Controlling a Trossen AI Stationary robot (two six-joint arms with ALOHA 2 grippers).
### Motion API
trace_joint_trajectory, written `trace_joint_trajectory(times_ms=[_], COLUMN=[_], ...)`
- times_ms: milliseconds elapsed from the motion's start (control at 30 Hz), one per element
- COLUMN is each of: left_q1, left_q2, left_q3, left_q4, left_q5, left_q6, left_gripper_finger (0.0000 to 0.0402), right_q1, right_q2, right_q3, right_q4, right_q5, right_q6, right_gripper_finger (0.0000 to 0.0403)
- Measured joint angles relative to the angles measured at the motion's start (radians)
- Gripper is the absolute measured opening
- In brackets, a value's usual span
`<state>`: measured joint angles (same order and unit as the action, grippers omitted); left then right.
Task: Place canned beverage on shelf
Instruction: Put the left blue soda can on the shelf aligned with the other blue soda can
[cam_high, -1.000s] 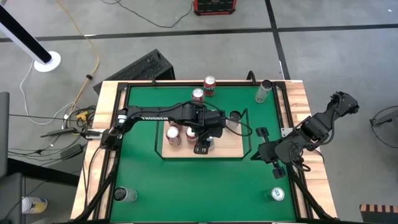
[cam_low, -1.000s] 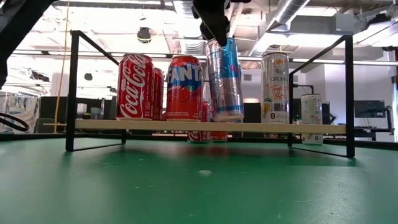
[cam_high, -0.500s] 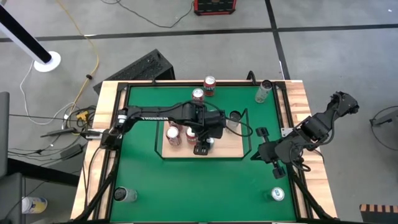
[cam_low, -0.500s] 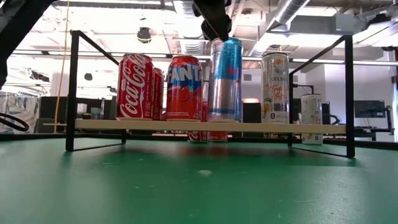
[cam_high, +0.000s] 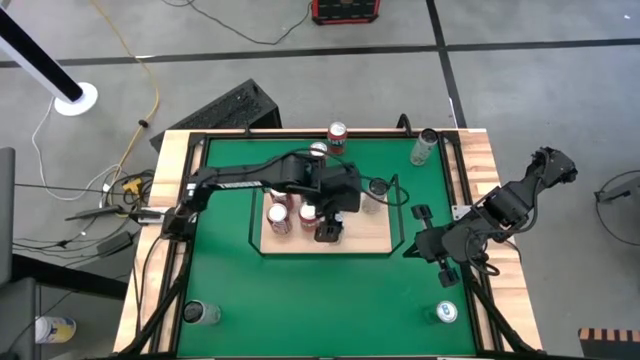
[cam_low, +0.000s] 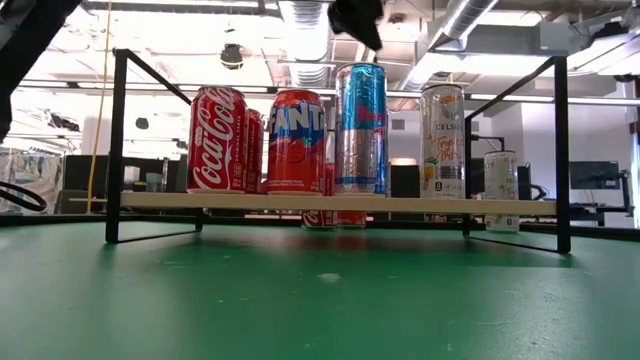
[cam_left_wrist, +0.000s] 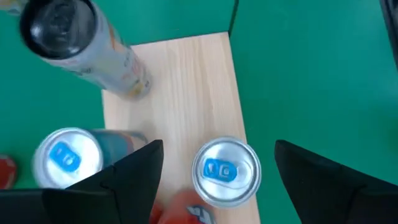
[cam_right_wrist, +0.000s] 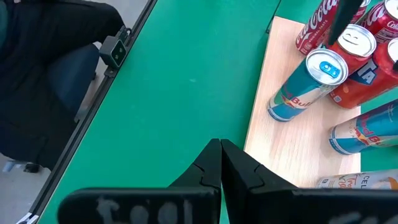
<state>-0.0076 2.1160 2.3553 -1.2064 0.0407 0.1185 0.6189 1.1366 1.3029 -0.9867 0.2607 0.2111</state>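
Observation:
A tall blue-and-silver canned beverage (cam_low: 361, 130) stands upright on its base on the light-wood shelf (cam_low: 250, 201), right of a Fanta can and a Coca-Cola can. My left gripper (cam_left_wrist: 217, 148) hangs open above it. Its fingers stand on either side of the can's top (cam_left_wrist: 226, 171), clear of it. In the low view only the gripper's tip (cam_low: 357, 18) shows, above the can. My right gripper (cam_high: 442, 264) waits shut over the table's right edge, and its wrist view shows the same can (cam_right_wrist: 311, 84) on the shelf (cam_right_wrist: 273, 143).
Black wire rails (cam_low: 118, 140) stand at the shelf's short ends. A second blue can (cam_left_wrist: 65, 155) and a tall white can (cam_left_wrist: 93, 50) stand near the placed one. Loose cans stand at the far edge (cam_high: 337, 135), the far right (cam_high: 425, 146) and both near corners (cam_high: 200, 312).
A second ago my left gripper held the blue can by its top, tilted, with its base on the shelf. The can has come upright and now stands alone. The gripper has let go of it and gone up, clear of its top.

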Motion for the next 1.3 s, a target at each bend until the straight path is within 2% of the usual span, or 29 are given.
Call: trace_joint_trajectory(times_ms=[167, 300, 400, 533, 633, 733, 833, 1000, 1100, 1200, 1300], left_q1=[-0.013, -0.05, -0.099, -0.164, -0.212, -0.261, -0.323, -0.44, -0.497, -0.532, -0.544], left_q2=[-0.095, -0.18, -0.251, -0.366, -0.494, -0.671, -0.867, -1.161, -1.328, -1.465, -1.584], left_q3=[-0.015, -0.024, -0.077, -0.219, -0.422, -0.701, -1.025, -1.483, -1.717, -1.924, -2.069], left_q4=[-0.056, -0.131, -0.124, -0.103, -0.039, 0.114, 0.389, 0.854, 1.16, 1.457, 1.645], left_q5=[-0.058, -0.212, -0.338, -0.41, -0.474, -0.53, -0.533, -0.525, -0.553, -0.534, -0.49], left_q6=[-0.04, -0.105, -0.129, -0.162, -0.199, -0.256, -0.294, -0.228, -0.17, -0.101, -0.053], left_gripper_finger=[0.0293, 0.0293, 0.0293, 0.0293, 0.0293, 0.0293, 0.0293, 0.0293, 0.0293, 0.0293, 0.0293], right_q1=[0.0, -0.004, -0.021, -0.077, -0.132, -0.188, -0.226, -0.267, -0.291, -0.31, -0.329], right_q2=[0.008, 0.044, 0.086, 0.148, 0.188, 0.212, 0.212, 0.212, 0.212, 0.222, 0.25], right_q3=[0.001, 0.001, 0.001, 0.001, 0.001, 0.001, 0.001, 0.001, 0.001, -0.006, -0.037], right_q4=[0.033, 0.126, 0.184, 0.299, 0.341, 0.33, 0.33, 0.464, 0.494, 0.508, 0.523], right_q5=[0.014, 0.065, 0.083, 0.084, 0.084, 0.082, 0.08, 0.048, -0.024, -0.03, -0.028], right_q6=[0.023, -0.009, -0.068, -0.125, -0.163, -0.17, -0.173, -0.212, -0.22, -0.212, -0.199], right_gripper_finger=[0.0027, 0.0027, 0.0027, 0.003, 0.0043, 0.0061, 0.0078, 0.0117, 0.0149, 0.0184, 0.022])
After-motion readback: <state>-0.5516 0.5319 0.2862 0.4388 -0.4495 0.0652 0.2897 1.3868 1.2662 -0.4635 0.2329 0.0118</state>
